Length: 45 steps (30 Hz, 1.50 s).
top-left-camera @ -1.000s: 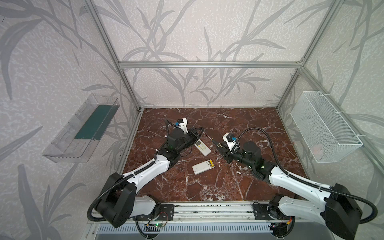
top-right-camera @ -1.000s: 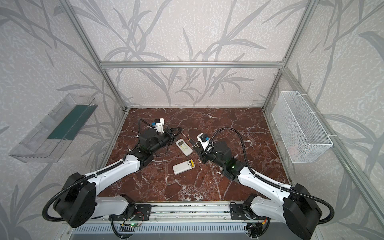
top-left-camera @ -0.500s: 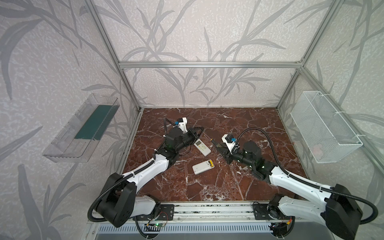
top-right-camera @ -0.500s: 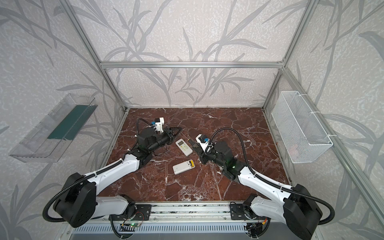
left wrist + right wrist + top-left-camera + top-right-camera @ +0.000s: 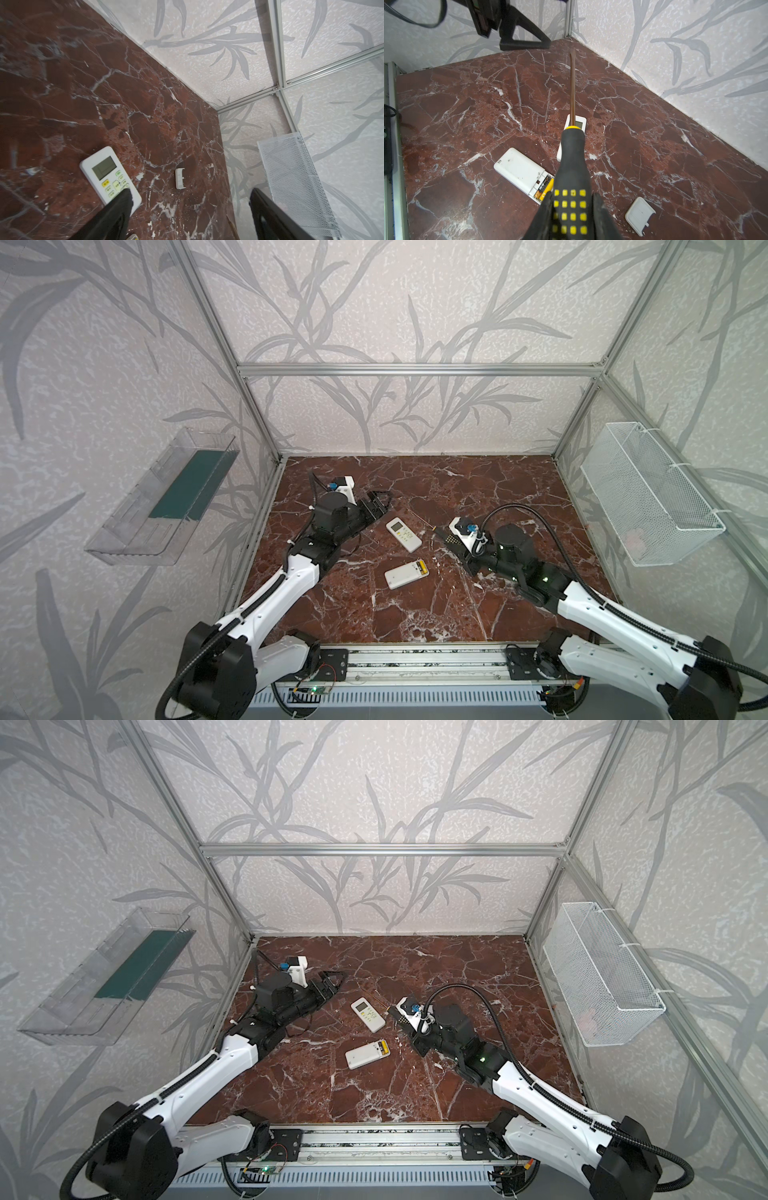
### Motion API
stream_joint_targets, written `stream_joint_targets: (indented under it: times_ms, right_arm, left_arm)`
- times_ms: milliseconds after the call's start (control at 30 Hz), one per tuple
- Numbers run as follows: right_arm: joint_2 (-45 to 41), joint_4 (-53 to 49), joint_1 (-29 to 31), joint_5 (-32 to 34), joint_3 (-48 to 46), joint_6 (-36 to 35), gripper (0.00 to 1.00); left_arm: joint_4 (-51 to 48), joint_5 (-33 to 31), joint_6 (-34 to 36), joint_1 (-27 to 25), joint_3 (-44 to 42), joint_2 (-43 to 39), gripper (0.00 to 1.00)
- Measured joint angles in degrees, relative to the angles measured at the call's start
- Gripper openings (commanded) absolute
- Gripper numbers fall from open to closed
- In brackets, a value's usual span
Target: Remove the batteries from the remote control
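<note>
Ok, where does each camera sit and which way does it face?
Top views: high in front, looking down on the table; left arm, right arm show.
Left wrist: on the left arm, past the open left end effector toward the face-up remote.
Right wrist: on the right arm, along the screwdriver in the right end effector.
Shared: all show the face-up remote.

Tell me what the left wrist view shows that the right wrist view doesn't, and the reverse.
Left wrist only: the wire basket on the wall. Right wrist only: the screwdriver handle clamped in the right end effector, plus a full look at the open remote with yellow batteries exposed. Both: the display remote, a small white cover, the left end effector, the marble floor.
</note>
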Motion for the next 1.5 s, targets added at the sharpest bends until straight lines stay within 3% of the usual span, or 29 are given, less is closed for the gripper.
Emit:
stream_joint_targets:
  times_ms: [167, 433, 800, 1067, 1367, 1500]
  right_arm:
    - [-0.3, -3.9, 1.8, 2.9, 1.0, -2.9, 0.00]
    - [2.1, -5.9, 5.2, 7.3, 2.0, -6.6, 0.00]
    - [3.5, -14.8, 6.4, 12.9, 8.8, -6.1, 0.00]
    - [4.5, -26.6, 6.4, 16.5, 15.6, 3.5, 0.00]
    - [4.9, -38.9, 6.4, 17.2, 17.2, 12.2, 0.00]
    - [5.3, -42.1, 6.4, 16.6, 17.6, 14.1, 0.00]
  left_arm:
    - [-7.1, -4.7, 7.9, 0.0, 1.9, -1.7, 0.94]
    - [-9.7, -4.5, 12.7, 0.0, 1.9, -0.6, 0.90]
    - [-16.1, -7.0, 24.5, -0.3, 3.8, 1.2, 0.97]
    - [-23.6, -9.9, 44.1, -4.0, 11.7, 8.8, 0.97]
    - [-25.3, -9.4, 68.9, -7.9, 5.4, 7.3, 1.00]
    - [-26.0, -9.2, 75.9, -10.9, 4.0, 7.0, 1.00]
